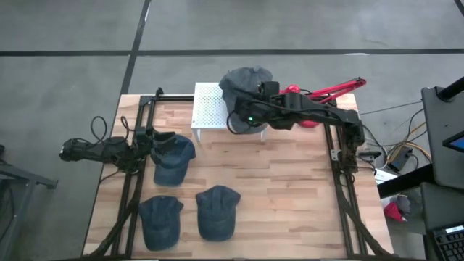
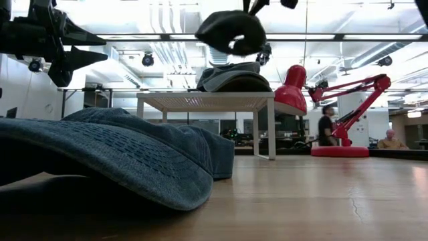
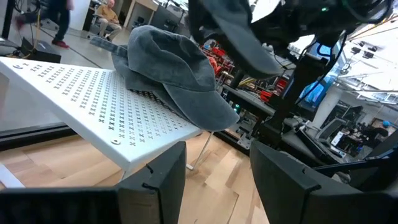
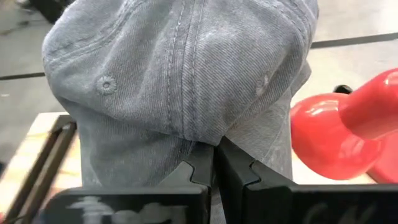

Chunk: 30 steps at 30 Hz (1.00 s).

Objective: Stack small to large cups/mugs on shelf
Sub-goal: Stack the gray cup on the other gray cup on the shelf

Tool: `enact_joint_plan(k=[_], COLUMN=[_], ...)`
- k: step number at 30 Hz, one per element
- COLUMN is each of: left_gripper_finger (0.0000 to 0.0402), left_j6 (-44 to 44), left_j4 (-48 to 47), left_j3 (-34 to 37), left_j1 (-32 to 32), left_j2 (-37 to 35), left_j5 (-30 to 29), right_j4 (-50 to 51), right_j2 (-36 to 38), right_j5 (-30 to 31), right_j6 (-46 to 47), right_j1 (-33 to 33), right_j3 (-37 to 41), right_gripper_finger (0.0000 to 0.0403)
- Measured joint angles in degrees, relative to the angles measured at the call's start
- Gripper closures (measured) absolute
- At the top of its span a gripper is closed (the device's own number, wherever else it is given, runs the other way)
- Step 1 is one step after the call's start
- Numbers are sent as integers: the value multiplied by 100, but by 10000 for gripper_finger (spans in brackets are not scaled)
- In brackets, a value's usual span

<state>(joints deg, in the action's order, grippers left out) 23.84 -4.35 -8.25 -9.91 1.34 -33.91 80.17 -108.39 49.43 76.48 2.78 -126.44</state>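
Lighting is bright and even overhead in the high view, with soft shadows beneath the white rack (image 1: 214, 109). The low view is backlit: ceiling fixtures glare, and the near denim cap (image 2: 120, 157) is out of focus. Foreground fingers (image 4: 199, 168) blur in the right wrist view.

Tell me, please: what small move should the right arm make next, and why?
Probably lower the held grey cap straight down onto the grey cap already lying on the white rack, then open. The right tool is shut on the cap's edge, and the low view shows it hanging just above the resting cap, with a gap between them. The left tool waits open near the rack.
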Motion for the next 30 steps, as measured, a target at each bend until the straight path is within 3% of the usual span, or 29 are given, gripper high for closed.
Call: enact_joint_plan(k=[18,30], left_gripper_finger=[220,220], left_j6=[-12,-12], left_j4=[-21,-36], left_j3=[0,0], left_j1=[0,2], left_j2=[0,20], left_j5=[0,-22], right_j4=[424,474], right_j2=[-710,-693], right_j5=[-167,-402], right_j6=[-270,182], right_j1=[547,645], right_j3=[-325,334], right_gripper_finger=[394,394])
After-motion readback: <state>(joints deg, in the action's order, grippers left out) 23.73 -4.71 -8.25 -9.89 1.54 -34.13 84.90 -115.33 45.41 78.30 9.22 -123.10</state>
